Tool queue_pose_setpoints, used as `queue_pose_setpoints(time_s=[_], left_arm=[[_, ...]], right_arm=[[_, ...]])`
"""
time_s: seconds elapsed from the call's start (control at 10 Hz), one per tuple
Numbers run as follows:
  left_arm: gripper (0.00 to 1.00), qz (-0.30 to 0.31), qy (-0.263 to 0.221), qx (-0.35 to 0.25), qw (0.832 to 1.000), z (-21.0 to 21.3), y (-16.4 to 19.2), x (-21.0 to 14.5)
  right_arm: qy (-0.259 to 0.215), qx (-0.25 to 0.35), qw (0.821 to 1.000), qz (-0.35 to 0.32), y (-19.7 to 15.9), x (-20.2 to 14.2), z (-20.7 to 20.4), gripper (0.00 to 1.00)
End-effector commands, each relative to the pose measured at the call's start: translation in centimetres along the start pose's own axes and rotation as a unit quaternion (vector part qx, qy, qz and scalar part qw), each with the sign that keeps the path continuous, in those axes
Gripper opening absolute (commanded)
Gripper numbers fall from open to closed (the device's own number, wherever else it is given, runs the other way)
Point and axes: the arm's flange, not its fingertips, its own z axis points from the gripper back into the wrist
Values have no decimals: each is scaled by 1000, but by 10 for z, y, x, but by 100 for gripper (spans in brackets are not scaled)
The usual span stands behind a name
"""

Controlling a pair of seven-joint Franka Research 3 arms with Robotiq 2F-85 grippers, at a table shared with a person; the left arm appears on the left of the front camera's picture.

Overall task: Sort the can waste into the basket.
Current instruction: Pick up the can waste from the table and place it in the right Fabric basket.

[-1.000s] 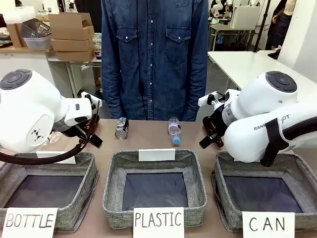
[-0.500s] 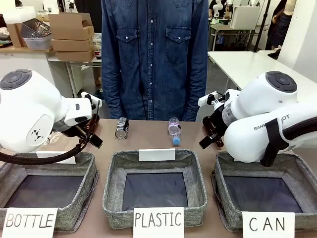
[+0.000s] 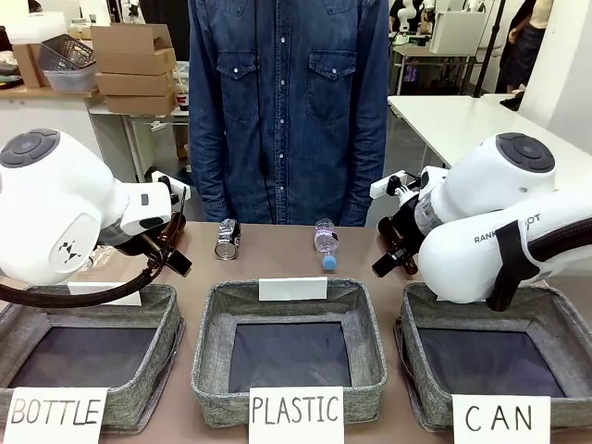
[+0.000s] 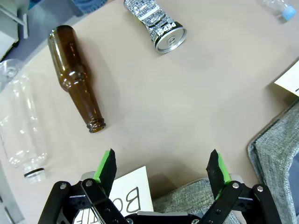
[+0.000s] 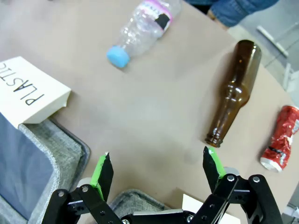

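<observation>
At right wrist frame's right edge, shows red can [image 5: 279, 139] lying near-vertical, right of wide-open, empty right gripper [image 5: 158, 161]; sets silver can [image 4: 156, 24] top centre over equally open, empty left gripper [image 4: 162, 163]; basket [image 3: 408, 356] lower right, front view.

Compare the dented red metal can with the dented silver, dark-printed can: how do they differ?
Colour: the shiny red metal can is bright red with pale marks, while the silver metal can with dark print carries a dense dark pattern. Denting: the red can is crumpled along its whole length; the silver can is mainly pinched at its waist. Both lie on their sides on the tan table, outside any basket.
</observation>
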Motion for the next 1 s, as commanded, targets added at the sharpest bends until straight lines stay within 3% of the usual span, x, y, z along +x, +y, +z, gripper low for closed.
queue_pose_setpoints(time_s=[0.0,0.2,0.4,0.5,0.6,0.7,0.8,0.9], left_arm=[[100,-31,5,-19,999,20,-3,7],[100,-86,7,-40,995,117,-10,9],[100,-75,-72,-17,994,189,-19,-18],[100,-31,-106,75,991,186,-27,-28],[100,-81,-40,-16,996,157,-21,23],[100,-81,-40,-16,996,157,-21,23],[100,-64,-81,19,995,208,-17,20],[100,-88,-23,-163,982,209,-22,24]], right_arm=[[-7,44,999,-21,0,10,23,100],[-11,-1,998,-62,9,22,123,100],[-61,-47,995,-59,25,8,194,100],[-59,-131,988,-52,36,-1,192,100],[-52,-13,997,-58,12,27,164,100],[-70,-55,995,-52,19,24,201,100],[-18,6,998,-56,23,31,168,100],[-37,83,991,-97,14,30,174,100]])
